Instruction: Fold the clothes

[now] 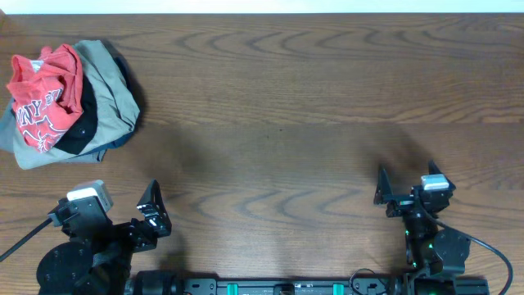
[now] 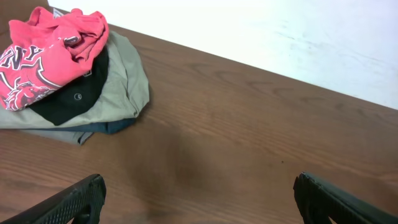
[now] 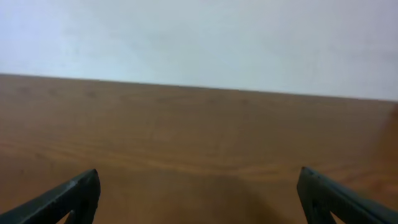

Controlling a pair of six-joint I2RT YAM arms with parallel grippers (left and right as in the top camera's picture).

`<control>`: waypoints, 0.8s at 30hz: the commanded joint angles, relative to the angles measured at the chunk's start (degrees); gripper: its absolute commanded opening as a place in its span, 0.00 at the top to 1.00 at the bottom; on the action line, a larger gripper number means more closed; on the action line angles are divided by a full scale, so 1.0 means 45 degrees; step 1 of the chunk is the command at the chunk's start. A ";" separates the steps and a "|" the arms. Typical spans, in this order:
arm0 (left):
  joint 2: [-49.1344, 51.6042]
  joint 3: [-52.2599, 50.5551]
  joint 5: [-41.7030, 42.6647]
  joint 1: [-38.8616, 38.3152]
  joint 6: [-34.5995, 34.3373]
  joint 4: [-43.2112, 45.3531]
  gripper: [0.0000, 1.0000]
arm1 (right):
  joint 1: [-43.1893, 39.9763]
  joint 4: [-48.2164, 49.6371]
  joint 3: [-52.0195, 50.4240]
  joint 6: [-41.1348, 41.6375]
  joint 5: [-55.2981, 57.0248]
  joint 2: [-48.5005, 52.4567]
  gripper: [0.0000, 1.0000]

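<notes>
The clothes, a coral-red T-shirt (image 1: 45,88) with a white-and-dark print, lie crumpled on top of a pile at the table's far left; the left wrist view has the T-shirt (image 2: 46,53) at the upper left. My left gripper (image 1: 119,205) stands open near the front edge, well short of the pile, with nothing between its fingers (image 2: 78,199). My right gripper (image 1: 407,182) is open too at the front right, over bare wood, its jaws (image 3: 199,186) wide apart and empty.
Under the T-shirt lie a black garment (image 1: 82,131) and a khaki-grey garment (image 1: 115,90), with a dark blue edge (image 2: 106,127) showing below. The brown wooden table (image 1: 278,106) stretches to a white wall (image 3: 199,37) at the back.
</notes>
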 commanded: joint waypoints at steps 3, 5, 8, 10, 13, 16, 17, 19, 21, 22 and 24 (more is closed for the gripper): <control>-0.0019 -0.0034 -0.0102 -0.0053 -0.0117 -0.0029 0.02 | 0.0219 -0.0097 -0.0141 -0.0243 -0.0005 -0.0049 0.01; -0.0019 -0.0034 -0.0097 -0.0053 -0.0121 -0.0029 0.02 | 0.0219 -0.0097 -0.0141 -0.0243 -0.0005 -0.0044 0.01; -0.0019 -0.0034 -0.0102 -0.0053 -0.0121 -0.0029 0.02 | 0.0219 -0.0097 -0.0141 -0.0243 -0.0005 -0.0044 0.01; -0.0019 -0.0034 -0.0097 -0.0053 -0.0117 -0.0029 0.02 | 0.0219 -0.0097 -0.0141 -0.0243 -0.0005 -0.0044 0.01; -0.0019 -0.0034 -0.0097 -0.0053 -0.0117 -0.0029 0.02 | 0.0219 -0.0097 -0.0141 -0.0243 -0.0005 -0.0044 0.02; -0.0019 -0.0034 -0.0097 -0.0053 -0.0117 -0.0029 0.02 | 0.0219 -0.0097 -0.0141 -0.0243 -0.0005 -0.0044 0.01; -0.0019 -0.0034 -0.0102 -0.0053 -0.0117 -0.0029 0.02 | 0.0219 -0.0097 -0.0141 -0.0243 -0.0005 -0.0044 0.01; -0.0034 -0.0049 -0.0097 -0.0049 -0.0121 -0.0049 0.02 | 0.0219 -0.0097 -0.0141 -0.0243 -0.0005 -0.0044 0.01; -0.0044 -0.0049 -0.0102 -0.0039 -0.0121 -0.0155 0.02 | 0.0219 -0.0097 -0.0141 -0.0238 -0.0005 -0.0044 0.01; -0.0049 -0.0049 -0.0097 -0.0039 -0.0117 -0.0233 0.02 | 0.0219 -0.0097 -0.0141 -0.0243 -0.0005 -0.0044 0.01; -0.0102 -0.0063 -0.0097 -0.0039 -0.0117 -0.0413 0.02 | 0.0219 -0.0097 -0.0141 -0.0243 -0.0010 -0.0044 0.01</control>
